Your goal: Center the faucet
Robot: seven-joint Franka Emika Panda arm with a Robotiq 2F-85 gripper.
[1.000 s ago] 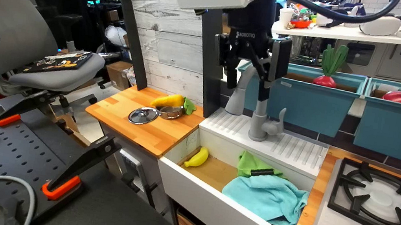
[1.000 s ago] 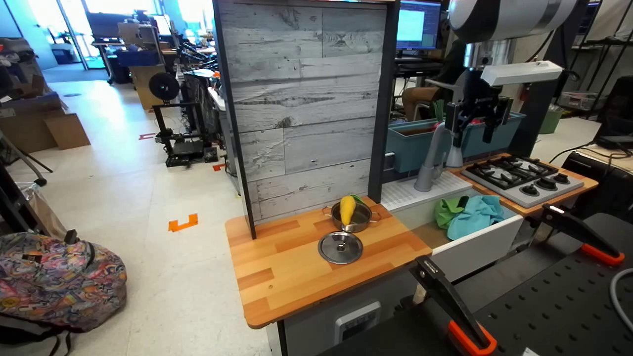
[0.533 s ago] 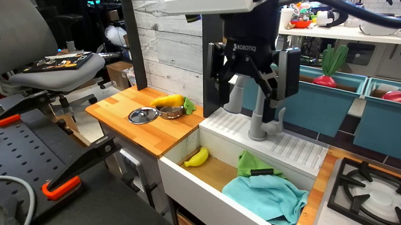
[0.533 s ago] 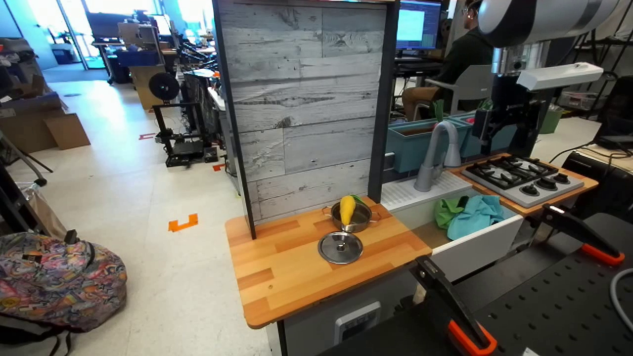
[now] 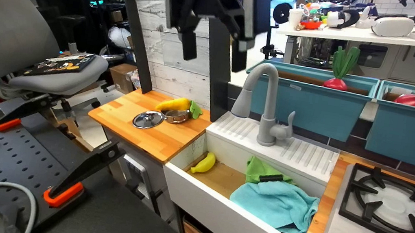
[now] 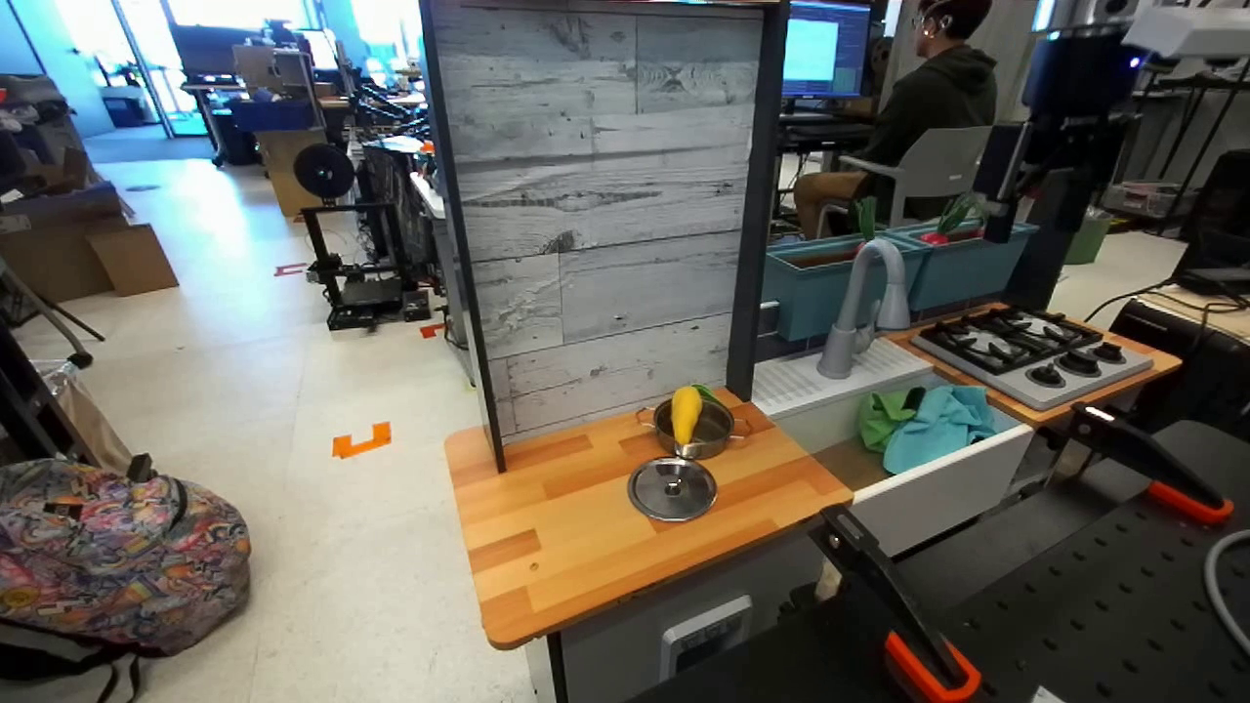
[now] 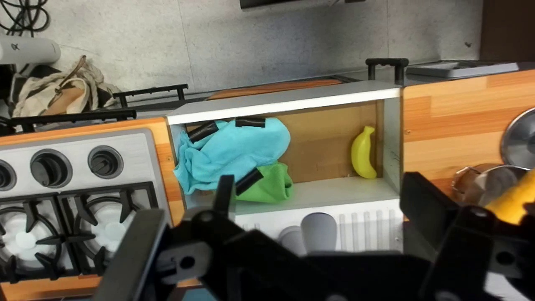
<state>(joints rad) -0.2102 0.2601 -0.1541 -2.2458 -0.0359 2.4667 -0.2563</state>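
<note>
My hand [image 5: 214,54] hangs spread wide, open air between it and the faucet [image 5: 271,101] lower down, which stands upright on the ridged white ledge [image 5: 304,155] along the back edge of the sink [image 5: 232,226], the ledge running past it both ways, toward the wooden surface [image 5: 168,141] and the stove [image 5: 395,206].

in an exterior view the camera looks down slantwise, near, from before the sink [image 5: 231,229]; in an exterior view it stands farther from the sink, facing the plank panel [image 6: 605,225], with the stove [image 6: 1035,353] toward the right edge. the wrist view looks steeply down past the gripper [image 7: 319,190], sharing sink, stove and wooden counter [image 7: 459,117] with both exterior views.
</note>
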